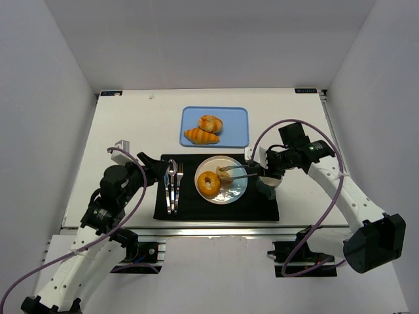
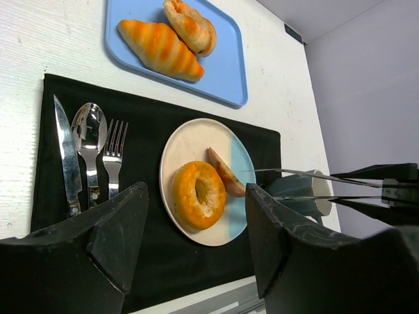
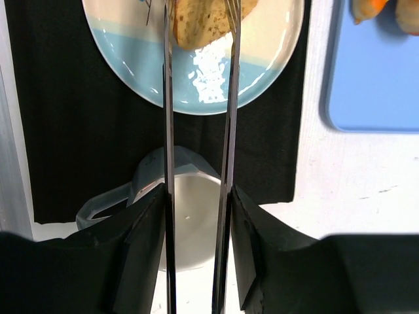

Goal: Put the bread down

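Right gripper [image 3: 196,216] holds metal tongs [image 3: 196,98]; their tips straddle the brown bread slice [image 1: 224,173] lying on the round cream-and-blue plate [image 1: 237,190], whether pinched or released unclear. Left gripper [image 2: 196,242] spread, idle. Croissants wait on blue tray [image 1: 239,118] beyond.

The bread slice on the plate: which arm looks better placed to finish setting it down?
Right. Its gripper holds tongs around the bread slice over the plate; the left gripper sits apart, beside the cutlery.

Knife [image 2: 65,157], spoon [image 2: 89,140] and fork [image 2: 112,152] side by side on black placemat [image 2: 147,118].
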You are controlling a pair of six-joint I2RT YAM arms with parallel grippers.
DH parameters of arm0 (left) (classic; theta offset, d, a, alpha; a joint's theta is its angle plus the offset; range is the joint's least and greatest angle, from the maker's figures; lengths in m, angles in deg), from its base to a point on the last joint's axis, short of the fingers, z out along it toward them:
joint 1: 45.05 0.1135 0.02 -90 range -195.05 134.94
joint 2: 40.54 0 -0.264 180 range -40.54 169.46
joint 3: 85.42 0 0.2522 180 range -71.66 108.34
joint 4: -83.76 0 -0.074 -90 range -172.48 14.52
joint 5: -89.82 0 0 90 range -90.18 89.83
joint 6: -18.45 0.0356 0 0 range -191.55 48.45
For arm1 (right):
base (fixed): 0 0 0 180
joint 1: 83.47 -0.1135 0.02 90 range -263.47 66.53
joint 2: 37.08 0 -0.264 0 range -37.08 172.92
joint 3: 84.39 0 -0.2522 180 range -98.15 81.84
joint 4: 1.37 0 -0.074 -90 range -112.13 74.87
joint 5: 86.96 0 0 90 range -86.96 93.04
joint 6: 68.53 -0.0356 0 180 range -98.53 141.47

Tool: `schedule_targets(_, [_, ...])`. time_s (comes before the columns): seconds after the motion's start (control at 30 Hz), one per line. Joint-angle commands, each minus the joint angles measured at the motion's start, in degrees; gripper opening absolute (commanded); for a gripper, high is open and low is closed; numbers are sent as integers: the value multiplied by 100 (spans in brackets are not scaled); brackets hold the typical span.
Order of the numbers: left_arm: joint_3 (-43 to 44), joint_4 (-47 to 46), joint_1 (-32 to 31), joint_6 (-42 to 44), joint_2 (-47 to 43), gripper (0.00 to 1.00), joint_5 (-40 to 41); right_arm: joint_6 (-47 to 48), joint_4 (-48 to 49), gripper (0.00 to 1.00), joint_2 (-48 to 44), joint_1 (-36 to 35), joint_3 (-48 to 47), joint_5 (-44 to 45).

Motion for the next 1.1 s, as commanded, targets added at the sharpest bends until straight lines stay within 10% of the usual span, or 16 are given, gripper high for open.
schedule_targets(0.0, [6, -143, 2, 9, 76, 71, -18, -17, -34, 47, -287, -31, -325, -183])
schedule_targets(0.33, [76, -143, 2, 36, 102, 71, -27, -1974, 975, 42, -200, 179, -764, -167])
schedule_targets(0.5, [85, -108, 2, 36, 41, 71, -18, -4260, 1995, 11, 441, 1698, -1160, 140])
schedule_targets(0.7, [15, -178, -7, 27, 41, 71, -97, -5825, 3076, 8, 951, 2992, -188, 1327])
schedule_targets(1.07, [-100, -512, 2, -35, 287, 71, -466, -5915, 4580, 63, 1514, 3142, 1616, 2198])
